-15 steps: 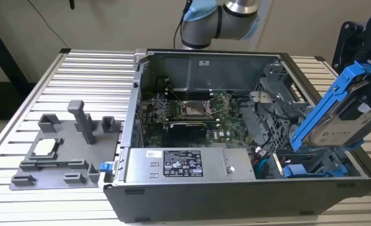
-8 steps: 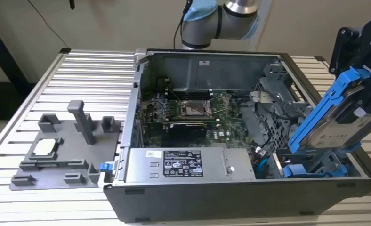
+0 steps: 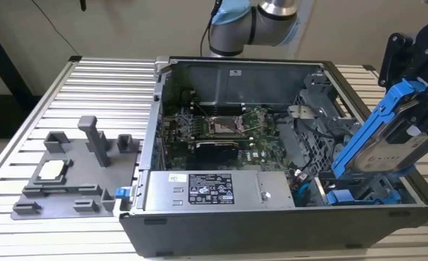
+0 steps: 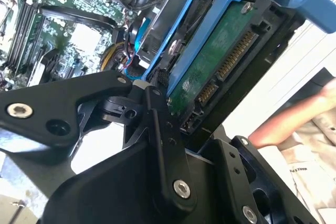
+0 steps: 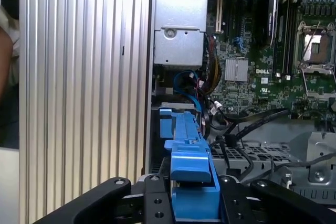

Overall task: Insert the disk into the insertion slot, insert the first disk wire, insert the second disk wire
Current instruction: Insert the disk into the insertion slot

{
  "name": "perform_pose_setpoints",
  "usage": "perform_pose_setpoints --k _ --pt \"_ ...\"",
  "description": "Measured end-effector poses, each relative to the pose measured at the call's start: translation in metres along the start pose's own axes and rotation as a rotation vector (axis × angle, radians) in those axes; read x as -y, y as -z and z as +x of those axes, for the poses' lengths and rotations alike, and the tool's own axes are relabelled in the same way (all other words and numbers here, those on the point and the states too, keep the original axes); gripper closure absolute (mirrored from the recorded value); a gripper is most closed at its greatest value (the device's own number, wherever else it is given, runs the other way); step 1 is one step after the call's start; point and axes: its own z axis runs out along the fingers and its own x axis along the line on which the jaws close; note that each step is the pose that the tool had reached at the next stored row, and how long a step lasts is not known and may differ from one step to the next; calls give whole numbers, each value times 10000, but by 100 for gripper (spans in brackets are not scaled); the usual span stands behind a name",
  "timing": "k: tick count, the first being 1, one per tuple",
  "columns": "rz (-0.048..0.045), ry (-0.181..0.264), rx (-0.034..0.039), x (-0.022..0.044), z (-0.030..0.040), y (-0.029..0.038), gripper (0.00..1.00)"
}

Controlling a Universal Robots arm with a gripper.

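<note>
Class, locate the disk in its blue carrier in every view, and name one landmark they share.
Exterior view: disk tilted above the case, at the exterior view's right.
Second wrist view: disk shows its green circuit board.
First wrist view: disk edge-on in the claw.
Shared landmark: motherboard.

Disk, flat silver-grey hard drive in bright blue plastic carrier, edge-on in first wrist view: faces unseen, near end buried between fingers of black metal gripper. Exterior view: gripper at disk's upper end cut by frame edge. Disk's lower end masks insertion slot, grey sheet-metal cage with blue rails. Whether disk sits in rails, cannot tell. Second wrist view: beside disk, blurred person's arm, cut by edge.
</note>
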Motion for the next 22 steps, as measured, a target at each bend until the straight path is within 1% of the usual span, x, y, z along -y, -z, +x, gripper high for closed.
perform_pose_setpoints --k 4,10,12,13,15,16,22 --pt "0 0 0 0 0 -47 67" --pt "1 -1 14 0 0 -137 67" --pt "3 -1 58 0 0 -162 67" --pt "4 -1 94 0 0 -173 67" --pt "8 -1 199 0 0 -193 67" --pt "9 -1 229 0 0 -206 67" --pt "8 25 232 12 0 -252 67"
